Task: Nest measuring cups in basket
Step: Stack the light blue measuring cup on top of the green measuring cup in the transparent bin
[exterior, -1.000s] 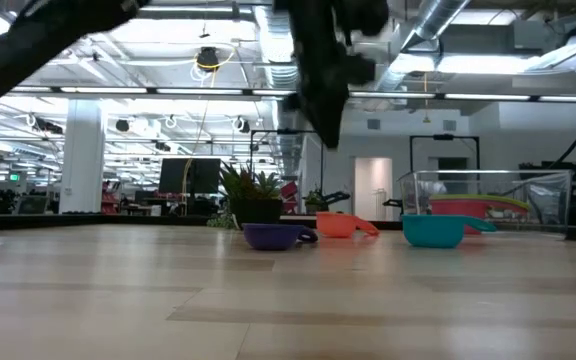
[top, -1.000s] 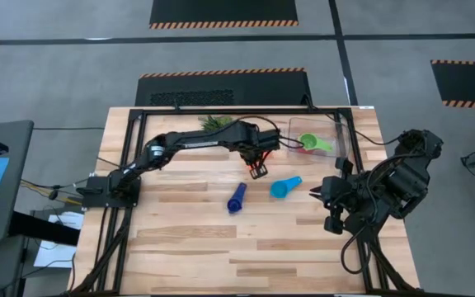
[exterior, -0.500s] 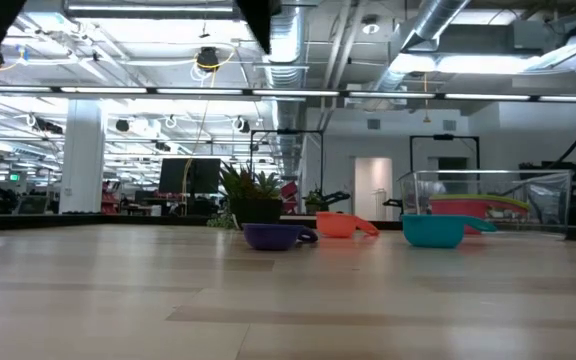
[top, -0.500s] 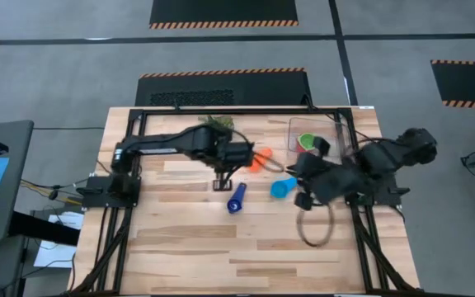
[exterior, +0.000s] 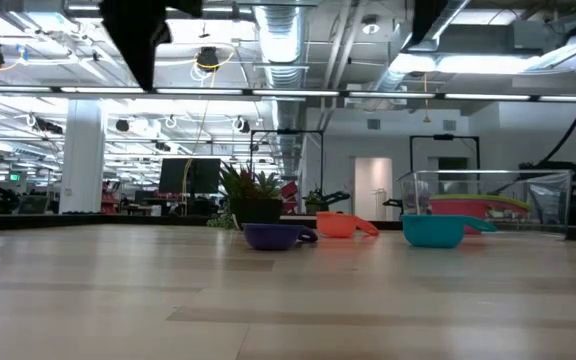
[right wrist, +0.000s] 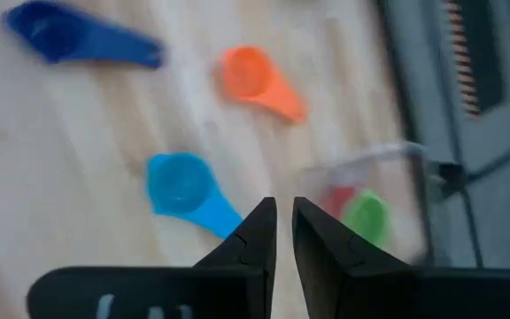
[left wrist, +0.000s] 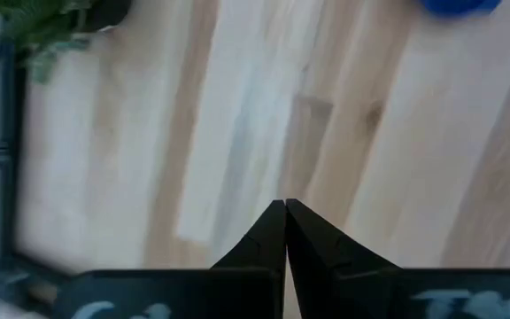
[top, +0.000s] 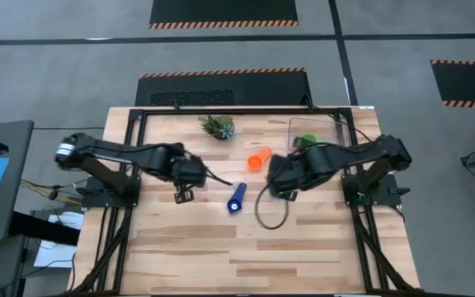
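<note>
On a wooden desk, the right pincer hangs above the light blue cup, its fingers only slightly apart and holding nothing, with the orange cup and dark blue cup lying loose near it. The clear basket sits at the desk's far right corner, already holding a green cup and a red cup. The left pincer is closed and empty over bare wood left of the dark blue cup, and a small spiky plant stands at the far edge.
</note>
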Robot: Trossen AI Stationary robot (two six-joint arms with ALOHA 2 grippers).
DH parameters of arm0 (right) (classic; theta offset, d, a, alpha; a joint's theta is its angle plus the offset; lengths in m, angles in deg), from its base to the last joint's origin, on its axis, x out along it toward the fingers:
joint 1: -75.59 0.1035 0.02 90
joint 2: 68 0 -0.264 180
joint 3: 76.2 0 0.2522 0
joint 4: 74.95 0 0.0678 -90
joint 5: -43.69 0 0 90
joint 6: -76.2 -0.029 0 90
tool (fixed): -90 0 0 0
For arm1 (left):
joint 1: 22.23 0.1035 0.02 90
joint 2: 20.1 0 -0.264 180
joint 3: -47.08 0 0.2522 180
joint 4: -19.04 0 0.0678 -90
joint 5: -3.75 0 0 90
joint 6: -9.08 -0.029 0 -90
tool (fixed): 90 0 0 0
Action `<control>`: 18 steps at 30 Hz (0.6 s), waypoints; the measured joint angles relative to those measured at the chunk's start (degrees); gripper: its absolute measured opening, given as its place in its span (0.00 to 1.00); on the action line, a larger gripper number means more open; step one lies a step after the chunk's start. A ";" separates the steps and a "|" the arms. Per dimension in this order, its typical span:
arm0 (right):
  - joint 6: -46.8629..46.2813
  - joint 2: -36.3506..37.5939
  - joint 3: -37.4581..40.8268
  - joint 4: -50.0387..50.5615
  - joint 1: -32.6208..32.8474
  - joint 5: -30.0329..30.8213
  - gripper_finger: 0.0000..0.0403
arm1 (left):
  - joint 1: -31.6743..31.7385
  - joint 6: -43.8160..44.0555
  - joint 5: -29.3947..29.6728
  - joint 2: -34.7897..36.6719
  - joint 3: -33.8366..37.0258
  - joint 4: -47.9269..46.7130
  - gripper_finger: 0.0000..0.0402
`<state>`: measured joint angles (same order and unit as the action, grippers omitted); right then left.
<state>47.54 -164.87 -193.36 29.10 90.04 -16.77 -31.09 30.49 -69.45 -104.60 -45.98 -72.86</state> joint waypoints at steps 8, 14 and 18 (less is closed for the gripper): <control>3.67 4.46 13.71 -2.51 -2.71 -2.29 0.16 | -2.84 7.48 -0.37 11.28 12.56 15.83 0.00; 6.76 21.52 38.20 -27.85 -7.01 -15.10 0.16 | -3.27 5.86 0.25 12.83 13.01 22.39 0.00; 9.06 29.36 50.32 -48.72 -8.99 -25.07 0.16 | -3.26 3.13 1.06 12.56 12.99 26.07 0.00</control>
<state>56.60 -135.51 -143.04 -19.62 81.05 -41.84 -34.35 33.61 -68.39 -92.03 -32.99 -46.79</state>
